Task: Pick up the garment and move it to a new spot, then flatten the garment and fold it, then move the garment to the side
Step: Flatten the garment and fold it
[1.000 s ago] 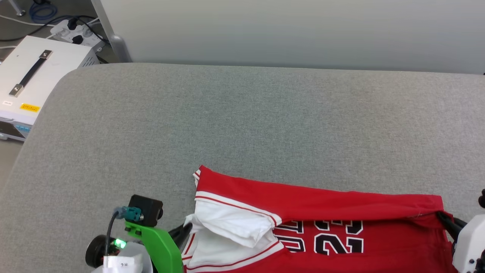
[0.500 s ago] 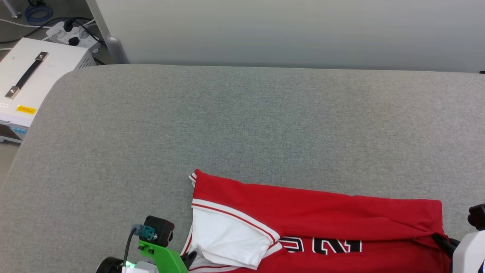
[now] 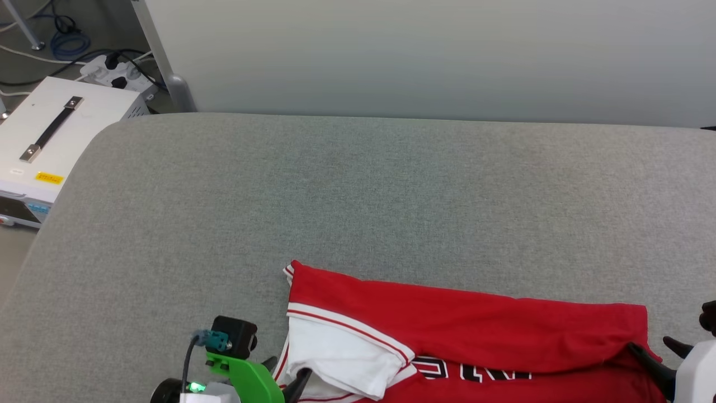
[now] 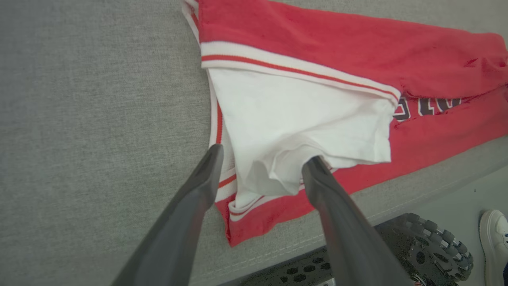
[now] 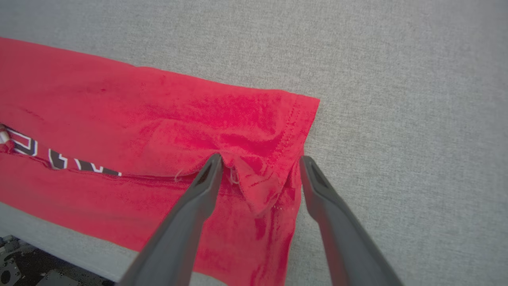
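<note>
The garment point(image 3: 464, 324) is a red jersey shirt with a white sleeve, lying folded lengthwise on the grey padded table point(image 3: 335, 196) near its front edge. Part of the black lettering point(image 3: 475, 372) peeks out under the folded-over red layer. My left gripper point(image 3: 286, 370) is open at the garment's left end. In the left wrist view its fingers point(image 4: 206, 174) straddle the loose white sleeve point(image 4: 297, 119) without pinching it. My right gripper point(image 3: 655, 347) is open at the right end, and its fingers point(image 5: 317, 186) flank the rumpled red hem corner point(image 5: 258, 186).
A white equipment case point(image 3: 50, 134) with a black handle and a power strip point(image 3: 112, 73) sit on the floor at the far left. A pale panel point(image 3: 419, 56) runs behind the table. Below the front edge are my wheeled base point(image 4: 432, 246) and a person's white shoe point(image 4: 494, 234).
Both grippers have gone from shut on the garment's ends to open, and the cloth is still rumpled at their fingers. The head camera has shifted a little.
</note>
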{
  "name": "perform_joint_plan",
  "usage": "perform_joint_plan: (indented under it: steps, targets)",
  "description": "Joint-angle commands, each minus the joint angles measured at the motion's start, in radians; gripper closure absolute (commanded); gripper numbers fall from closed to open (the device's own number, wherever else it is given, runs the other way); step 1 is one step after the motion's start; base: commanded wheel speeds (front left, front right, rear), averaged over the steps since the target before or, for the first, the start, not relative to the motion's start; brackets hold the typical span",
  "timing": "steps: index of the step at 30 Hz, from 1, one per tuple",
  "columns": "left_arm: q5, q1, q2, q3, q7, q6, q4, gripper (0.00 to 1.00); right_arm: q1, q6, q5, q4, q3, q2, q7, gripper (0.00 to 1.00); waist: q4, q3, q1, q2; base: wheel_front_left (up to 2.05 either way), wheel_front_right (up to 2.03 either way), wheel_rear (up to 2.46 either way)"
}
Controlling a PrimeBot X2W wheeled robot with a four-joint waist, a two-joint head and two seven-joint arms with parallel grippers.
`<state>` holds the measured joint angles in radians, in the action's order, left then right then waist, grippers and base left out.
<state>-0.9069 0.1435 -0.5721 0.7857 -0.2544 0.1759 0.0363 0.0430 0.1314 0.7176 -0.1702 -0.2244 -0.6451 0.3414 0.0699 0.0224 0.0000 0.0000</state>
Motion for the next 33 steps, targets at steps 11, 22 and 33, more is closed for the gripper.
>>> perform_joint_plan:
  steps: [11,22,33]
  targets:
    - [0.057,0.014,-0.056,-0.133,0.161,0.086,-0.155,0.0,0.059,-0.001,-0.053,0.148,0.24,0.111,0.215,0.0,0.002,-0.016,0.0,0.0,0.0,0.0,0.0]
    - [0.105,0.011,0.003,-0.21,0.431,0.069,-0.08,0.0,0.045,-0.001,-0.23,0.091,0.436,0.337,0.345,0.0,0.012,0.038,0.0,0.0,0.0,0.0,0.0]
    - [0.122,0.026,0.027,-0.241,0.497,0.025,0.012,0.0,0.011,-0.001,-0.273,-0.04,0.47,0.366,0.312,0.0,0.032,0.086,0.0,0.0,0.0,0.0,0.0]
